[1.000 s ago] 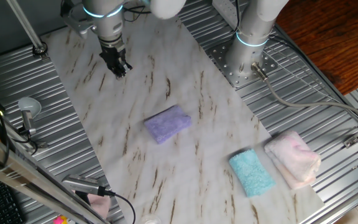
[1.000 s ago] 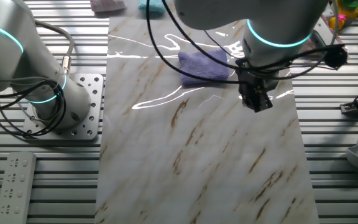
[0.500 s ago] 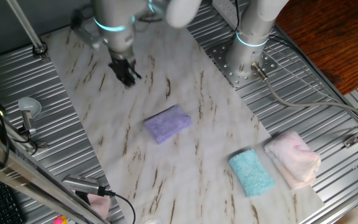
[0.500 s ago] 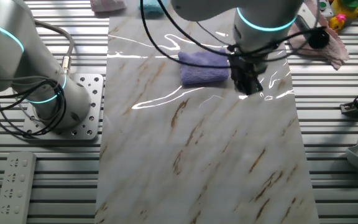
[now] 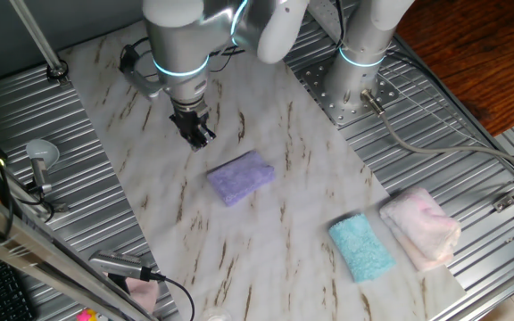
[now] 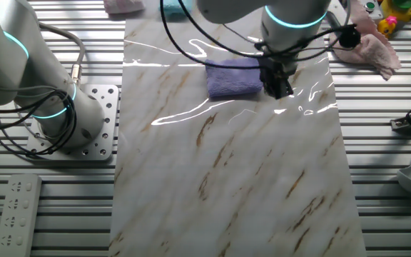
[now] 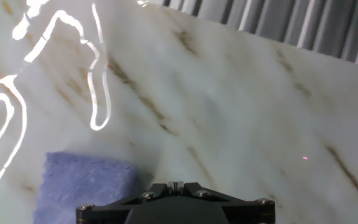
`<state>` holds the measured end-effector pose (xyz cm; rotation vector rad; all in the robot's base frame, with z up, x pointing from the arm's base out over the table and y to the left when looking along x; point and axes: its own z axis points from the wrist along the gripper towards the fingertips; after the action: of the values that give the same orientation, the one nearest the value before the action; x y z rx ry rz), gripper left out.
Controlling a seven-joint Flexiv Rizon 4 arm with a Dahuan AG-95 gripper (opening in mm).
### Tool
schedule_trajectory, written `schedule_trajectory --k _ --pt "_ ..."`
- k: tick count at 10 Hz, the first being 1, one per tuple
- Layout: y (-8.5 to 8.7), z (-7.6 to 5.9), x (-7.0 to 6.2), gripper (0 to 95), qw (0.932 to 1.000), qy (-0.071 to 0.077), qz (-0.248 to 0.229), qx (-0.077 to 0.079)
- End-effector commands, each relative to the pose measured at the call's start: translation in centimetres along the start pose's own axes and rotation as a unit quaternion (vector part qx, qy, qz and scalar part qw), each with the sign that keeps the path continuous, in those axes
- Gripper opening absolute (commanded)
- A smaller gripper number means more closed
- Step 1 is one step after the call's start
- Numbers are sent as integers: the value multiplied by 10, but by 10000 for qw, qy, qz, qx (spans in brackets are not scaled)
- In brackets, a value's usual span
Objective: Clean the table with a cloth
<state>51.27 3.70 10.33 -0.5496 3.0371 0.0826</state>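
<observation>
The lavender cloth (image 5: 240, 176) lies folded on the white marble-look table (image 5: 266, 98), near its middle. It also shows in the other fixed view (image 6: 232, 79) and at the lower left of the hand view (image 7: 86, 186). My gripper (image 5: 198, 135) hangs above the table, a little up and left of the cloth, not touching it. In the other fixed view the gripper (image 6: 280, 88) is beside the cloth's right edge. In the hand view the gripper (image 7: 175, 185) has its jaws pressed together with nothing between them.
A teal folded cloth (image 5: 361, 249) and a pale pink folded cloth (image 5: 420, 226) lie at the table's near right end. The arm's base (image 5: 357, 76) stands on ribbed metal beside the table. Tools lie on the ribbed metal at left (image 5: 39, 165).
My gripper has moved along the table toward the lavender cloth, from the far end to just beside it. The cloths have not moved.
</observation>
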Motion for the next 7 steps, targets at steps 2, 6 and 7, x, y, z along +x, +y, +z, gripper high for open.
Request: schedule_trajectory --k 2,6,7 --pt "0 1 -2 0 10000 -64 -59 -22" --pt "4 2 2 0 9992 129 -302 -222" --pt "10 2 9 190 9991 162 -296 -267"
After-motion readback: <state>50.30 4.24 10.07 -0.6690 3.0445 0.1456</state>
